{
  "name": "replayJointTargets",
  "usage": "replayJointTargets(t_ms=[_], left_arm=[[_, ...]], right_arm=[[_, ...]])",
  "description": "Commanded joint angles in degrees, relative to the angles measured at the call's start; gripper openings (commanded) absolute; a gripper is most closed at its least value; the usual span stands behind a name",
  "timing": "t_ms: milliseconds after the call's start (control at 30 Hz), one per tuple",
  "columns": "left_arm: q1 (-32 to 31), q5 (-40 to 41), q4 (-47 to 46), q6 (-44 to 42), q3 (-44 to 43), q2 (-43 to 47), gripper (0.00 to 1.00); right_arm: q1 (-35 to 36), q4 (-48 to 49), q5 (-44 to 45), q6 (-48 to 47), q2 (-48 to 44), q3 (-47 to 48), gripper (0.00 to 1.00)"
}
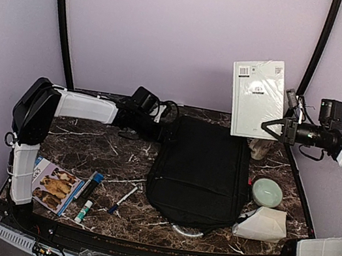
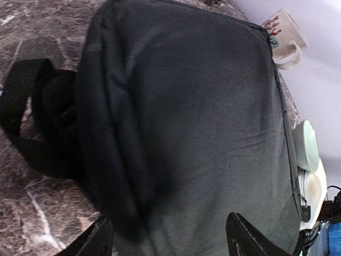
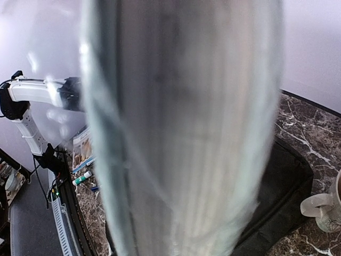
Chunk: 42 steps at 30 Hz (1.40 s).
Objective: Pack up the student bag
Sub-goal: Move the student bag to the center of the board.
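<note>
The dark marble table (image 1: 94, 148) is taken up mostly by the student bag (image 1: 200, 169), which is laid flat right of centre with its grey loop handle (image 1: 187, 232) turned toward the arm bases and its straps (image 2: 32, 117) bunched at the far left corner. No open mouth can be made out on the bag, so a zip is judged to need opening before anything can be put in. A white book (image 1: 257, 97) is held high above the bag's far right corner, pinched at its right edge near the lower corner by the right gripper (image 1: 273, 128), whose jaws are closed on it; it is held upright and clear of the table, presumably so that it can be slid in once an opening is made. The left gripper (image 2: 169, 242) is poised at the bag's left edge near the far left corner with its fingers apart and the bag's fabric between them, seemingly placed there to take hold of the fabric or a zip. A picture book with dogs (image 1: 53, 185) is left near the left arm's base, well apart from the bag. A white folded packet (image 1: 262, 225), a pale green bowl (image 1: 267, 192) and a mug (image 2: 285, 37) are lined along the bag's right side. A marker (image 1: 91, 185), a pen (image 1: 122, 200) and a glue stick (image 1: 83, 211) are scattered between the dog book and the bag.
</note>
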State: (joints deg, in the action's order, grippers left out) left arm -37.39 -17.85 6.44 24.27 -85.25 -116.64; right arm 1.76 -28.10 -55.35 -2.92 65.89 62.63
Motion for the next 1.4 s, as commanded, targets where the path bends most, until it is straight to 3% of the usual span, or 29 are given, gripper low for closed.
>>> replayJointTargets(t_ms=[0,267,467,600,833,933,1100,1133,1200,1267,1367], left_arm=[[-0.5,-5.5,-3.1,0.6,-0.2,-2.1,0.75],[-0.4,0.9,1.0,-0.4,-2.6,-5.3,0.6],[-0.5,1.8,1.1,-1.4,-0.6,-3.6,0.18],[-0.4,3.4,0.7,-2.0,1.7,-1.2,0.0],[1.8,9.3,0.7,-1.0,8.1,4.8,0.0],[5.6,12.3,0.2,2.3,12.7,8.3,0.0],[7.2,12.0,-3.5,6.6,20.3,12.7,0.0],[7.2,10.8,-3.6,6.9,20.8,12.7,0.05],[7.1,9.0,-2.1,6.9,20.8,12.8,0.26],[6.7,12.5,2.3,6.1,20.0,14.0,0.39],[5.0,19.3,8.8,2.0,18.5,18.3,0.49]], right_arm=[[-0.5,8.6,-2.0,0.1,-2.5,-0.6,0.0],[-1.0,9.7,-2.1,1.3,-2.6,-1.0,0.0],[-1.2,10.6,-2.2,2.0,-2.6,-1.7,0.0],[-1.3,11.0,-2.4,2.3,-2.7,-1.8,0.0],[-1.4,11.2,-2.5,2.6,-2.9,-2.1,0.0],[-1.4,11.3,-2.4,2.6,-3.0,-2.2,0.0],[-1.4,11.7,-2.2,2.7,-3.1,-2.7,0.0],[-1.5,11.8,-2.2,2.7,-3.0,-2.7,0.0],[-1.5,11.9,-2.2,2.8,-3.0,-2.8,0.0],[-1.5,11.9,-2.1,2.9,-2.9,-2.7,0.0],[-1.5,12.0,-2.2,2.9,-3.0,-2.9,0.0]])
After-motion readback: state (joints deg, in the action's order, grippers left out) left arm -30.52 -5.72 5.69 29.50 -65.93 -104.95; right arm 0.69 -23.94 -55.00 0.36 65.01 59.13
